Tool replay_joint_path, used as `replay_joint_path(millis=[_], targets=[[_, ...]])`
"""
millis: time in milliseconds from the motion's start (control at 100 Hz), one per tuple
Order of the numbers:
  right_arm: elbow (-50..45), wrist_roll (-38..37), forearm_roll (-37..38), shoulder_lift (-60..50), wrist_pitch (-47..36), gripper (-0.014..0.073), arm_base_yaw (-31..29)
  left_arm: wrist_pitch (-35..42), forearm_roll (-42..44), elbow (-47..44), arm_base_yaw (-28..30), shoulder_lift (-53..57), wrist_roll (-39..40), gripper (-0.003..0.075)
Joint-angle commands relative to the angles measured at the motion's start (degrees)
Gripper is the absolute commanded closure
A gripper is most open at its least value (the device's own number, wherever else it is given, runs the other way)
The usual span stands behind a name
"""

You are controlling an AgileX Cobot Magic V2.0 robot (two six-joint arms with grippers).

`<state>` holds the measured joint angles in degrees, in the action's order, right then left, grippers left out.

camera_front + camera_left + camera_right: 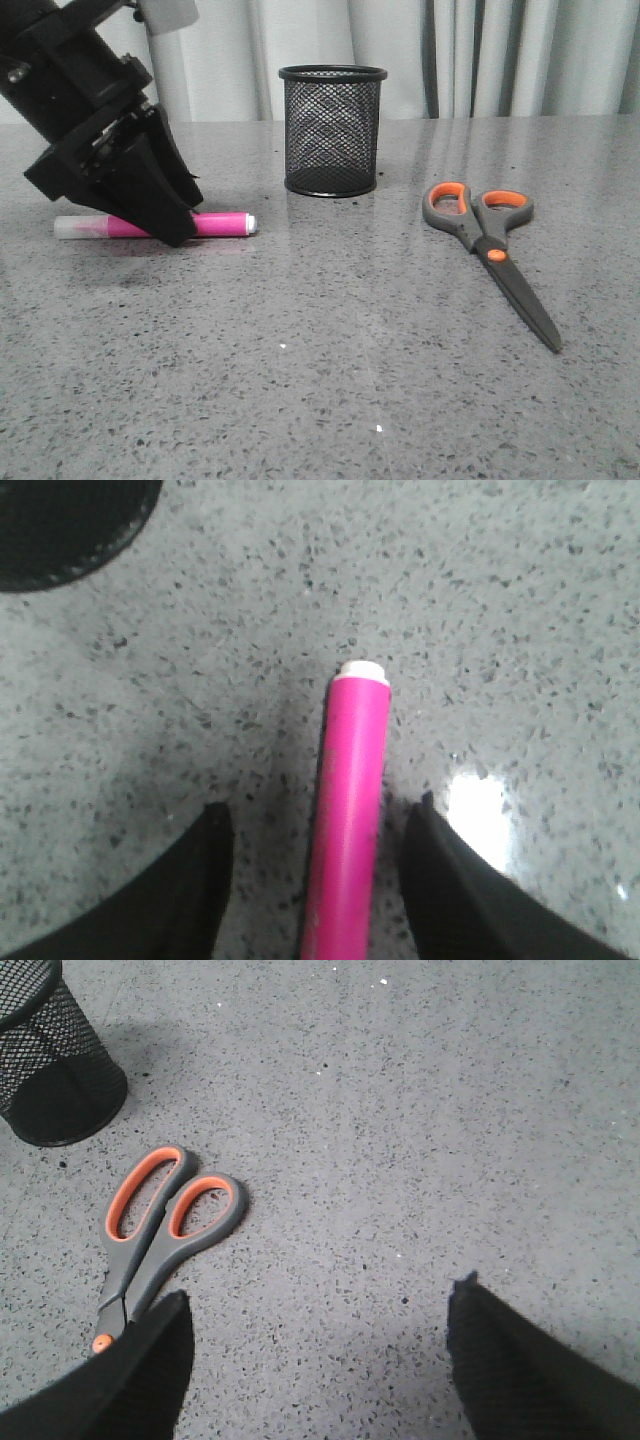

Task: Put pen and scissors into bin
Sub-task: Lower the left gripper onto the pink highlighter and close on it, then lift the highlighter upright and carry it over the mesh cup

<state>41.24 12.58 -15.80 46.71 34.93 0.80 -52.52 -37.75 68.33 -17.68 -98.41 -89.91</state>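
The pink pen [221,223] lies flat on the grey table, left of the black mesh bin [332,130]. My left gripper [165,222] is down over the pen's middle. In the left wrist view the pen [350,820] runs between the two open fingers [190,880] with gaps on both sides. The grey and orange scissors [490,245] lie flat to the right of the bin. In the right wrist view the scissors [160,1230] lie beside my open, empty right gripper [320,1350], and the bin [50,1060] stands beyond them. The right gripper does not show in the front view.
The speckled grey table [330,380] runs back to a pale curtain [480,60]. The bin's base [60,525] shows in a corner of the left wrist view.
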Motion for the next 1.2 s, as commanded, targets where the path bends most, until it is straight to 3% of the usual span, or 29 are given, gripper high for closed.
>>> replay_joint_path(millis=[0, 160, 260, 340, 590, 660, 920, 1080, 1190], targets=[[2.3, 0.7, -0.5, 0.1, -3.1, 0.0111, -0.1, 0.8, -2.0, 1.6, -0.4, 1.4, -0.1, 0.0362], [2.3, 0.7, -0.5, 0.1, -2.6, 0.0111, -0.1, 0.2, -1.2, 1.6, -0.4, 1.2, -0.1, 0.0398], [2.3, 0.7, -0.5, 0.1, -2.5, 0.0111, -0.1, -1.7, 1.4, 1.6, -0.4, 1.2, 0.0, 0.0555], [2.3, 0.7, -0.5, 0.1, -2.5, 0.0111, -0.1, -3.3, 3.0, 1.6, -0.4, 1.2, 0.9, 0.0736], [2.3, 0.7, -0.5, 0.1, -2.5, 0.0111, -0.1, -5.1, -0.4, 4.8, -0.3, 4.2, 5.7, 0.074], [2.3, 0.7, -0.5, 0.1, -2.4, 0.0111, -0.1, -3.9, -6.3, 7.0, -0.3, 6.5, 6.7, 0.074], [2.3, 0.7, -0.5, 0.1, -2.4, 0.0111, -0.1, 9.5, -44.3, 9.8, -3.0, 9.1, 4.7, 0.074], [2.3, 0.7, -0.6, 0.1, -2.2, 0.0111, -0.1, 21.2, -58.9, 9.8, -8.5, 6.7, -9.9, 0.0739], [2.3, 0.7, -0.6, 0.1, -1.9, 0.0111, -0.1, 22.6, -68.2, 9.8, -10.8, 3.8, -21.2, 0.0739]])
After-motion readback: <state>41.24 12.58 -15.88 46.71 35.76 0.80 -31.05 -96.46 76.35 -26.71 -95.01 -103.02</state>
